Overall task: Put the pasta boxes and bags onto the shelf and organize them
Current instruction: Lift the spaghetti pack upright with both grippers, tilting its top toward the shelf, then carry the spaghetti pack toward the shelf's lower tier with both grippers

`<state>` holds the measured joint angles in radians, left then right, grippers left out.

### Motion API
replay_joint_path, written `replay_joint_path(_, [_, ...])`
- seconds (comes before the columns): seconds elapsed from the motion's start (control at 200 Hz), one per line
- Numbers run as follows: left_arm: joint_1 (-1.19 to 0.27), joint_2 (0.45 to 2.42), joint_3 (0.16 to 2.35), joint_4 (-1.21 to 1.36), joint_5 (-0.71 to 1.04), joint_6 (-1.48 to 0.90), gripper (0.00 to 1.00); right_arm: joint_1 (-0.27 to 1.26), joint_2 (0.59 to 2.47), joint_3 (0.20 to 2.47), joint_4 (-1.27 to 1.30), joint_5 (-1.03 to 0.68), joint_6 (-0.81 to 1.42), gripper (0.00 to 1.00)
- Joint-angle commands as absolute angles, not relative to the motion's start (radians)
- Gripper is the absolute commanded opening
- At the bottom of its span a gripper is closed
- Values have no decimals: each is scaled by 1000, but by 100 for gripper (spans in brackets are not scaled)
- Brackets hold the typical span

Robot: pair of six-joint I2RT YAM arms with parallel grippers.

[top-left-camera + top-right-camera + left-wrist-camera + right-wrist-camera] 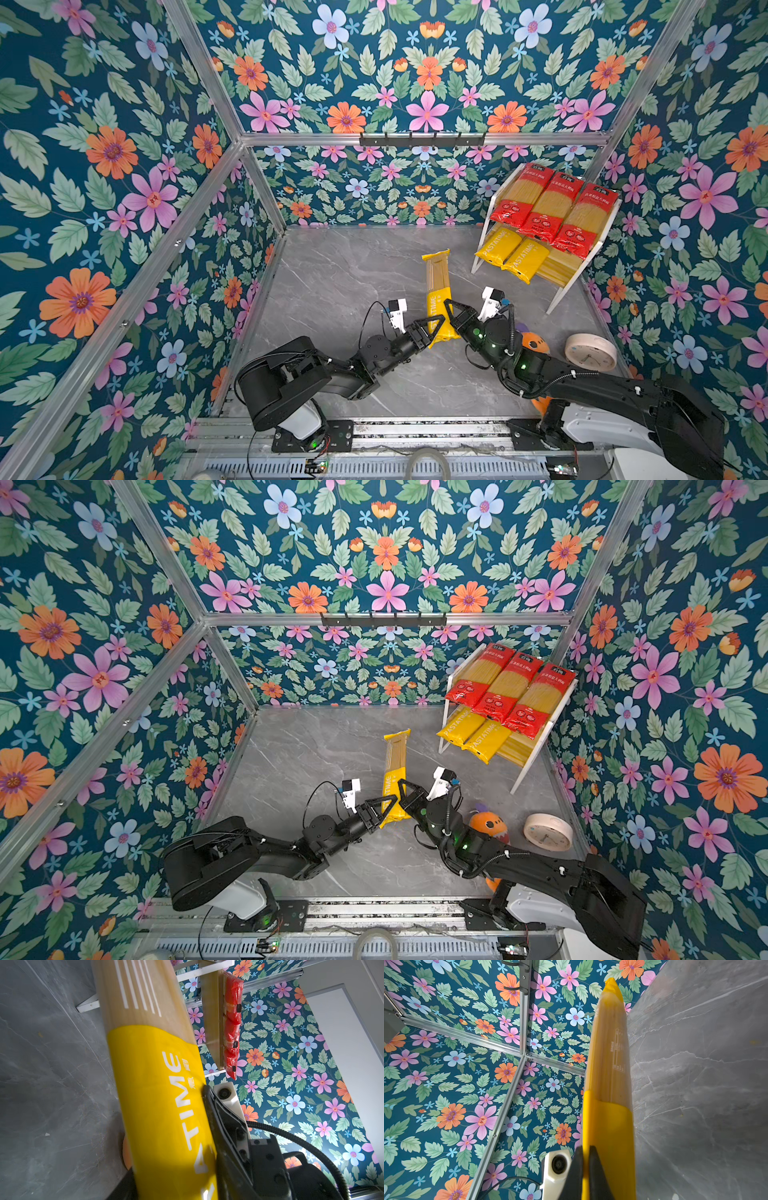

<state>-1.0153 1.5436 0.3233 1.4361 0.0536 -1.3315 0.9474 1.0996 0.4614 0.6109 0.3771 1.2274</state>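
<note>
Top views both show the last yellow pack just below and right of frame centre over the desk. It is well apart from the shelf at the right, where bare slats lie beside the two shelved yellow packs. Your right gripper is clamped tight on the pack's edge, while your left gripper straddles its lower end, jaws partly apart; you cannot tell whether they press. This looks like a hand-over: settle on one firm hold, then carry the pack up and right to that bare slot.
</note>
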Motion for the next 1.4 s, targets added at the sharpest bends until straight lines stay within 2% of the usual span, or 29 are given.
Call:
replay_joint_path(0.0, [-1015,1535,320,1525,46,-1310,45,948,1082,447,702,366,1252,0])
replay_joint_path(0.09, [-1015,1518,320,1506,51,-1294,39,949,1067,443,663,355,1249,0])
replay_joint_path(0.21, [-1015,1492,325,1465,65,-1274,28,946,1046,436,593,341,1230,12])
replay_joint_path(0.38, [-1012,1437,321,1397,92,-1226,14,890,1000,371,543,234,1230,36])
replay_joint_path(0.535, [-1007,1378,338,1277,165,-1162,12,763,942,358,460,-11,1157,62])
replay_joint_path(0.675, [-999,1329,382,1133,269,-1092,13,657,905,366,410,-227,1088,72])
replay_joint_path(0.875, [-996,1339,427,1154,431,-1078,14,579,883,368,435,-369,1028,73])
replay_joint_path(1.005, [-996,1363,445,1164,506,-1084,15,535,888,383,519,-470,1020,69])
replay_joint_path(1.075, [-995,1374,448,1173,525,-1085,16,532,885,395,531,-479,1011,62])
replay_joint_path(1.205, [-986,1378,454,1171,530,-1091,17,532,899,357,642,-448,1058,43])
replay_joint_path(1.395, [-971,1334,449,1158,499,-1118,28,531,905,300,813,-353,1153,23])
